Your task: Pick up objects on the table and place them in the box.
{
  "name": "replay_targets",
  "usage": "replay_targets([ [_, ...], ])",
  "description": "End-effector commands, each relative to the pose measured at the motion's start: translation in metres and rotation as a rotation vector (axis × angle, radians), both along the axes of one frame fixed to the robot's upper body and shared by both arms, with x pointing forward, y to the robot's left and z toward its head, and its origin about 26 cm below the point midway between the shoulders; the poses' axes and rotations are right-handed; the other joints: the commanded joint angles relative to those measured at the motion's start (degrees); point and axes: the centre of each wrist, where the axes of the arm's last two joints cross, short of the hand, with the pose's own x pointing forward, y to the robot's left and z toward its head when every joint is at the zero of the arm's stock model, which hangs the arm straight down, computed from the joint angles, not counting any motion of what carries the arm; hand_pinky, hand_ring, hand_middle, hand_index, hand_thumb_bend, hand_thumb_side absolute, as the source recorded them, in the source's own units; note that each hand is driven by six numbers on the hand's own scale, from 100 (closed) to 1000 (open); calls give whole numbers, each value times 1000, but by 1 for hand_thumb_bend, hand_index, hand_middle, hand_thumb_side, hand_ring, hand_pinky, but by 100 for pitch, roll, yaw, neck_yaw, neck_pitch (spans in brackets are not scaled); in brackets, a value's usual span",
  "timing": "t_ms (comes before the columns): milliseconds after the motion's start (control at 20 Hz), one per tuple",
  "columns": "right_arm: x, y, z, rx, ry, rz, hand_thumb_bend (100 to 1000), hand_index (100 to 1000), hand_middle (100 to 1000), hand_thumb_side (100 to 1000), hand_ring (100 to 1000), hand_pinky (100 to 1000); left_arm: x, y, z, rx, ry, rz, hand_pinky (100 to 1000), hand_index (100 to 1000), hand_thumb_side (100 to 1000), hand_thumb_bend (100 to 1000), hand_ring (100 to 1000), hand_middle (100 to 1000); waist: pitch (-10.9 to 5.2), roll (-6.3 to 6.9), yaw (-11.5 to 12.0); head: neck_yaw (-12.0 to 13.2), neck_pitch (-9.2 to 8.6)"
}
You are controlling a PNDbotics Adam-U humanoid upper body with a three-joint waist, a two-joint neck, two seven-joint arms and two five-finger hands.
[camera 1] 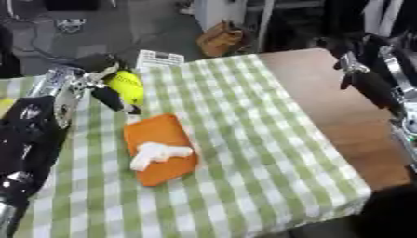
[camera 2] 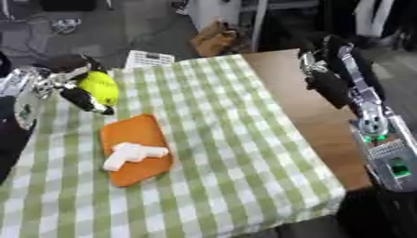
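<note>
My left hand (camera 1: 102, 83) is at the upper left of the green checked tablecloth, its fingers curled round a yellow-green rounded object (camera 1: 127, 86) held well above the cloth. Below it an orange flat pad (camera 1: 159, 148) lies on the cloth with a small white object (camera 1: 157, 154) on top. My right hand (camera 2: 326, 83) hangs over the bare wooden table at the right, dark and blurred; its fingers look curled and hold nothing. No box shows in either view.
The tablecloth (camera 1: 244, 139) covers most of the wooden table (camera 1: 342, 107); bare wood runs along the right side. A white ribbed item (camera 1: 159, 58) sits on the floor beyond the cloth's far edge. A brown bag (camera 1: 220, 39) stands on the floor beyond.
</note>
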Motion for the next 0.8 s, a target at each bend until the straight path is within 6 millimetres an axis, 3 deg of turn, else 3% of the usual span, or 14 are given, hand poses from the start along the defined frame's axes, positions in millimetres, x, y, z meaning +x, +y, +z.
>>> replay_targets([
  [50,0,-2,13,-13,-38,1,143,831,589,626,566,353,1,-7,16,5,-42,-29,100,554,101,470,253,414,-95,23,-4,82,26],
  [350,0,-2,12,-11,-37,2,145,831,589,625,566,353,-1,-18,6,16,-20,-63,100,553,113,472,252,415,-98,20,10,259,26],
  [800,0,-2,12,-11,-35,4,148,832,588,625,566,353,-3,-27,-4,33,9,-101,100,553,123,475,254,418,-94,23,31,724,26],
])
